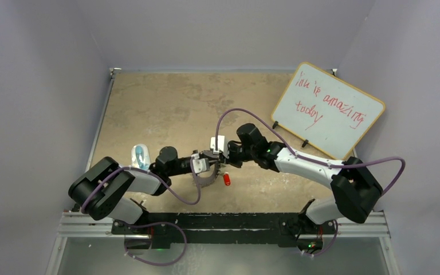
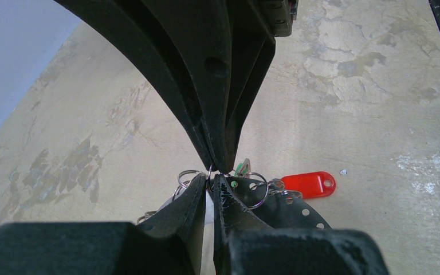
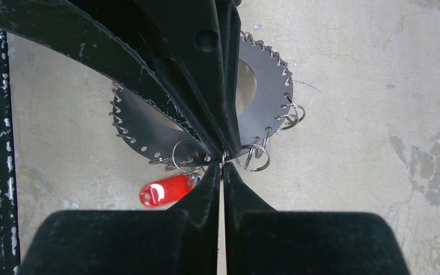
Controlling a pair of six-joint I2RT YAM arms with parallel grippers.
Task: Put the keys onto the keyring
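The left gripper [image 2: 212, 179] and right gripper [image 3: 222, 167] are shut to slits, tips met at the keyring [image 3: 263, 97] rim; which part of it is pinched cannot be told. The green key [image 2: 242, 167] is shown by the left wrist view alone.

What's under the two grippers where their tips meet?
The keyring is held up off the table, with small rings along its rim and a red key beside it. The fingers hide much of the ring and whatever the tips pinch.

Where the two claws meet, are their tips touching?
Touching. The left wrist view shows the left gripper meeting the right gripper tip to tip, no gap.
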